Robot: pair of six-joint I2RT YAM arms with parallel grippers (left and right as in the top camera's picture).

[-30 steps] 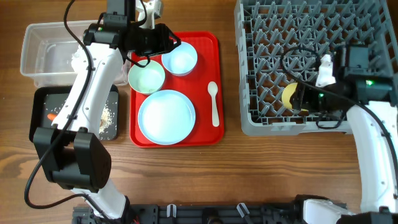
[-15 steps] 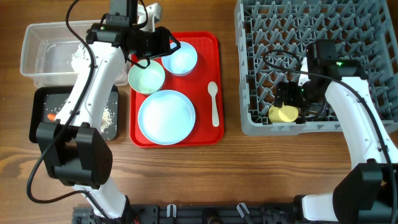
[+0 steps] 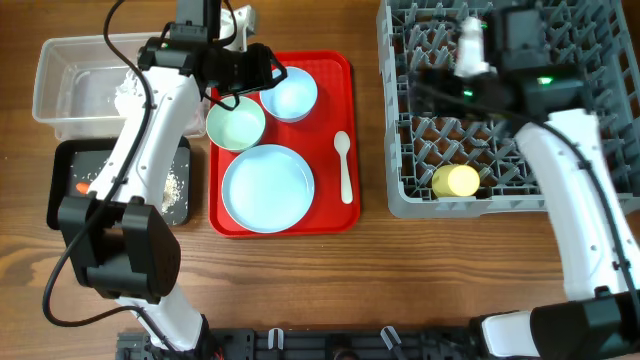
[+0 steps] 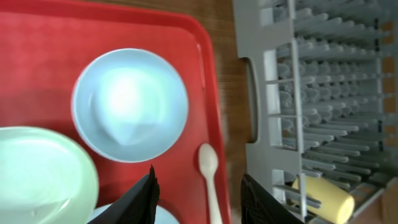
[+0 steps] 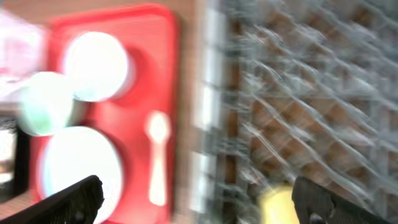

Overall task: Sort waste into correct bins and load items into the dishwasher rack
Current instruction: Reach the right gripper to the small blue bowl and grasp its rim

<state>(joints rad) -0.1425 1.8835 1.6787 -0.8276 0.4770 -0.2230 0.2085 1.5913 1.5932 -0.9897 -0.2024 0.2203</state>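
The grey dishwasher rack (image 3: pixel 405 150) stands at the right, with the yellow cup (image 3: pixel 455 181) standing upside down near its front edge. The red tray (image 3: pixel 335 60) carries the light blue plate (image 3: pixel 267 187), pale green bowl (image 3: pixel 236 124), light blue bowl (image 3: pixel 290 95) and white spoon (image 3: pixel 345 165). Both pincers are empty, fingers apart: the left gripper (image 4: pixel 202 199) above the tray, the right gripper (image 5: pixel 199 205) above the rack.

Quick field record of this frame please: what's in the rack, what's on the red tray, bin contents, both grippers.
rack: yellow cup, apparently upside down
red tray: blue bowl, green bowl, blue plate, white spoon
clear tub: white tissue
black tray: carrot, rice
left gripper: open, empty, over red tray
right gripper: open, empty, over rack
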